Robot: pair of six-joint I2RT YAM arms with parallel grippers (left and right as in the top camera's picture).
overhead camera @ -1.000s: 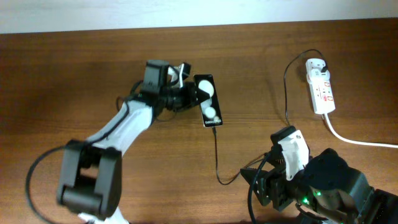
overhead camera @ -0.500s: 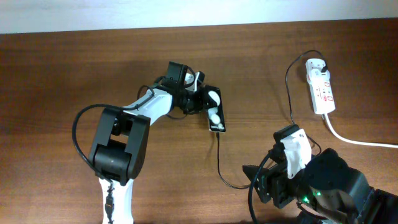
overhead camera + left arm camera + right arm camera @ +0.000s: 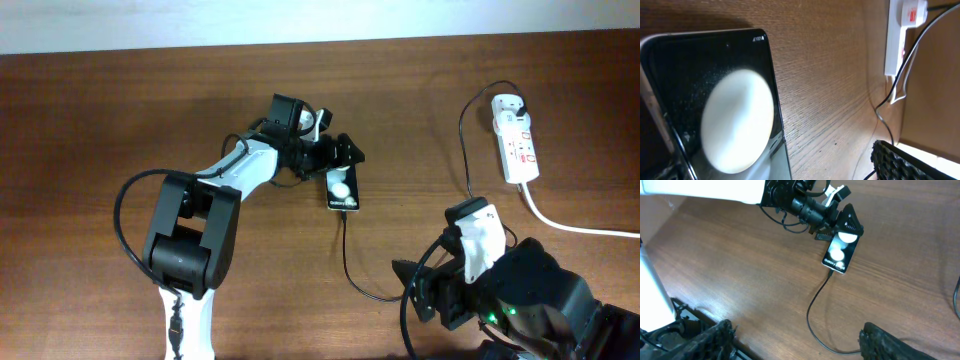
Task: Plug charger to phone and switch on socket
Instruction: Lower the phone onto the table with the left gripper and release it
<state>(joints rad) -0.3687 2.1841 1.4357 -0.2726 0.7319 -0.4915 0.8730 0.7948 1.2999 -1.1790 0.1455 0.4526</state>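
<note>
Looks like a robotics lab bench: bare wood-grain tabletop (image 3: pixel 90 120), plain pale band (image 3: pixel 150 20) beyond its far edge, left arm (image 3: pixel 190 235) and right arm (image 3: pixel 525 300) standing at the near edge, white power strip (image 3: pixel 517 140) toward the far right corner.

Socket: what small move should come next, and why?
Probably move the right tool toward the switch on the socket. The charger already seems to enter the lower end of the phone, its plug seems seated in the socket, and the right tool is open, empty and on that side.
</note>
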